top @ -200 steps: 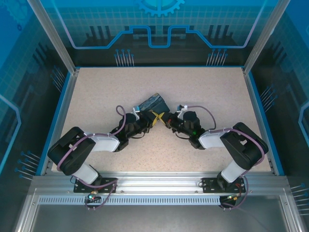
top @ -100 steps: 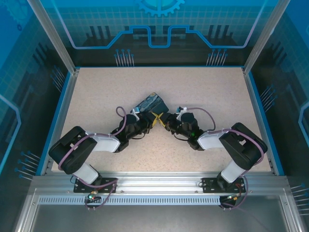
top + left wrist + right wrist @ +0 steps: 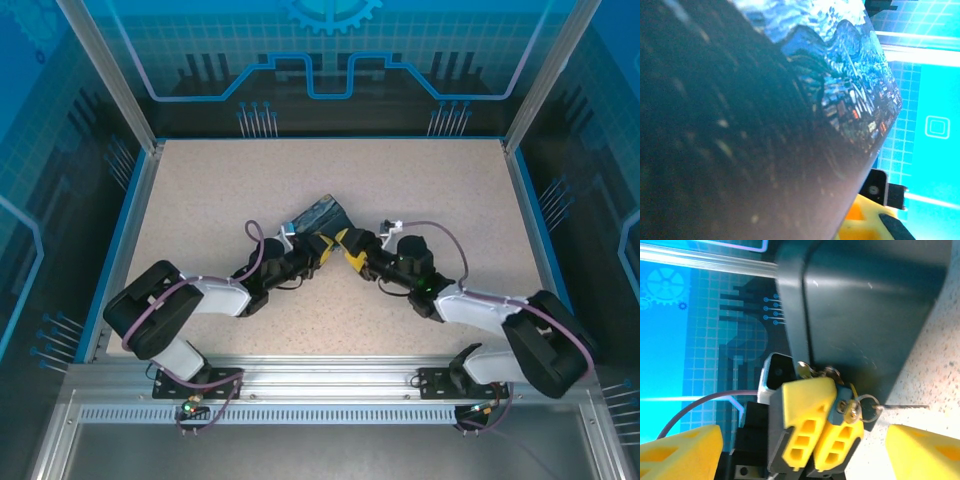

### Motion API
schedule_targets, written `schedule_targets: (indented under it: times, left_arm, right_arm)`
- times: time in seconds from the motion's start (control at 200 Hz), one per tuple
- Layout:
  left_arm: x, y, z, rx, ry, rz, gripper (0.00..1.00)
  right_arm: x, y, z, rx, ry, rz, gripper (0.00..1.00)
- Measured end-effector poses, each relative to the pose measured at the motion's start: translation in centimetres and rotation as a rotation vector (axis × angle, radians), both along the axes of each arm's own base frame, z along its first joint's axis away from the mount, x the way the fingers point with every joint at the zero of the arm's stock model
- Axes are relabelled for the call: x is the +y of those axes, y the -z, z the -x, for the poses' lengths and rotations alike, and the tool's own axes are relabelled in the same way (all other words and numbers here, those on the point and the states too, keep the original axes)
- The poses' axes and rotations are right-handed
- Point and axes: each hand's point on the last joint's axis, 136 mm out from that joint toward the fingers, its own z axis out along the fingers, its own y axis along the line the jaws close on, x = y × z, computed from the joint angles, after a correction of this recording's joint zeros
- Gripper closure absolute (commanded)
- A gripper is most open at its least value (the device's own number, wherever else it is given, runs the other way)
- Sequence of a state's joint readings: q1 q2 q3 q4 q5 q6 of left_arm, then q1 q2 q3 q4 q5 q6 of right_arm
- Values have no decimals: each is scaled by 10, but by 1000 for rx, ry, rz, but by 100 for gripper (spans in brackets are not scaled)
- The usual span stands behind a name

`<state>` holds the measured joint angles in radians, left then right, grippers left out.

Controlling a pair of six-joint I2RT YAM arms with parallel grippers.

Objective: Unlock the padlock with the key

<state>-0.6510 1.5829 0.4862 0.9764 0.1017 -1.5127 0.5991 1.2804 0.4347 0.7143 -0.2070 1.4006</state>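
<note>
Right arm (image 3: pixel 485 305) has swung lower and further right than 0.5 s ago; the right gripper (image 3: pixel 349 244) has backed off, so its yellow tips no longer cross the left's. Its fingers (image 3: pixel 682 452) are spread wide, holding nothing. The left gripper (image 3: pixel 321 250) is pressed nearly together, pinching the padlock (image 3: pixel 315 214) at the box's near edge. Box tilted, printed face up, mid-table (image 3: pixel 200 200). Right wrist view: 2 left fingertips on the padlock, in front of the box's black side. Key (image 3: pixel 852 410), on a wire ring (image 3: pixel 869 407), touches those tips; seated in the lock or not, cannot tell.
</note>
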Motion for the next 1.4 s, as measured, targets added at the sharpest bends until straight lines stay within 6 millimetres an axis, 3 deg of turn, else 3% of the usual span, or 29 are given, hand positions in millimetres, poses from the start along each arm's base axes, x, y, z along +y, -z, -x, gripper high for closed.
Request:
schedule_targets:
  times: [0.115,0.35,0.535,0.74,1.025,1.141,1.401]
  left_arm:
    - [-1,3,0,4,5,-6,100]
    - [-2,12,2,12,32,-26,100]
    - [1,15,1,11,46,-42,100]
    - [6,28,6,48,64,-98,100]
    - [7,36,12,80,92,-143,100]
    - [7,35,12,92,98,-152,100]
    - [8,32,12,99,105,-176,100]
  right_arm:
    - [-16,-3,3,-42,-5,98,15]
    - [-27,-9,5,-188,-96,434,23]
    - [-35,11,6,-253,-184,667,33]
    - [-27,42,17,-333,-328,858,42]
    - [-5,52,31,-523,-470,1004,45]
    - [-2,57,29,-558,-480,1054,51]
    - [-2,79,22,-544,-504,1116,51]
